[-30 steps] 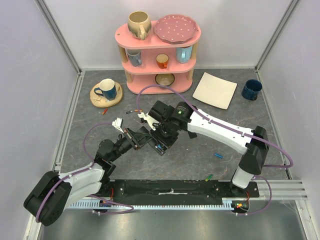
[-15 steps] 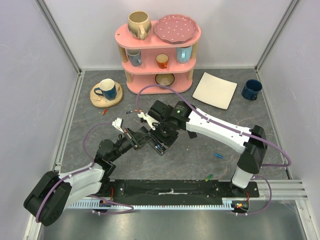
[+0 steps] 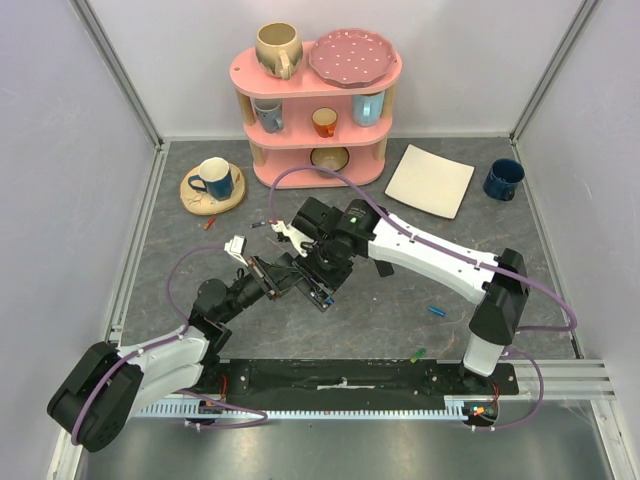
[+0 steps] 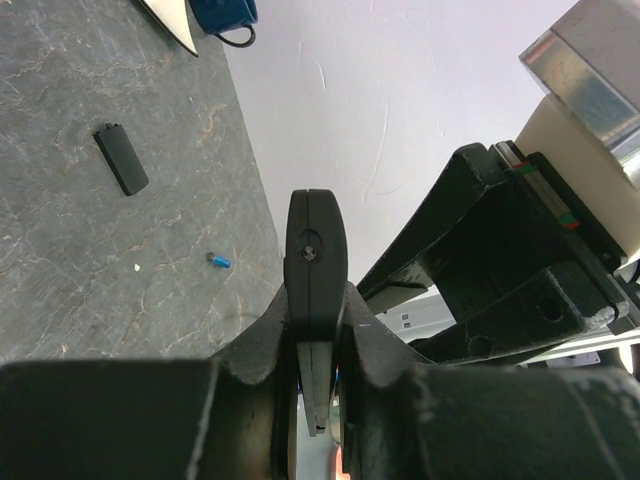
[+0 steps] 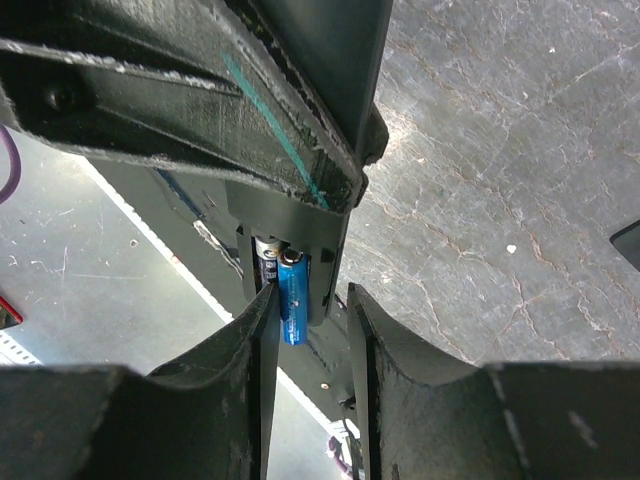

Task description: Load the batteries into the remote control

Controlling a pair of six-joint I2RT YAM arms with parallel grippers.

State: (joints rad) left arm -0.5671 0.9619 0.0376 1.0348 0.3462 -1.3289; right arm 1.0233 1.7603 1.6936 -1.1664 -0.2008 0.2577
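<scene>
My left gripper [image 3: 290, 277] is shut on the black remote control [image 3: 315, 287], which it holds off the table; in the left wrist view the remote [image 4: 316, 262] stands edge-on between the jaws of that gripper [image 4: 318, 335]. My right gripper [image 5: 310, 300] is open just above the remote's open battery bay [image 5: 290, 250]. A blue battery [image 5: 292, 298] lies in the bay beside a black one [image 5: 266, 262], its lower end sticking out, close to my left finger. Loose batteries lie on the table: blue [image 3: 437, 310], green [image 3: 417, 354] and red [image 3: 210, 223].
A black battery cover [image 4: 121, 158] lies on the grey table. A pink shelf [image 3: 318, 110] with cups and a plate stands at the back. A cream square plate [image 3: 430, 180] and blue mug [image 3: 503, 178] sit back right, a mug on a coaster [image 3: 213, 178] back left.
The right gripper's jaws have widened and the right arm has shifted slightly towards the back left. The left arm and the remote have not moved.
</scene>
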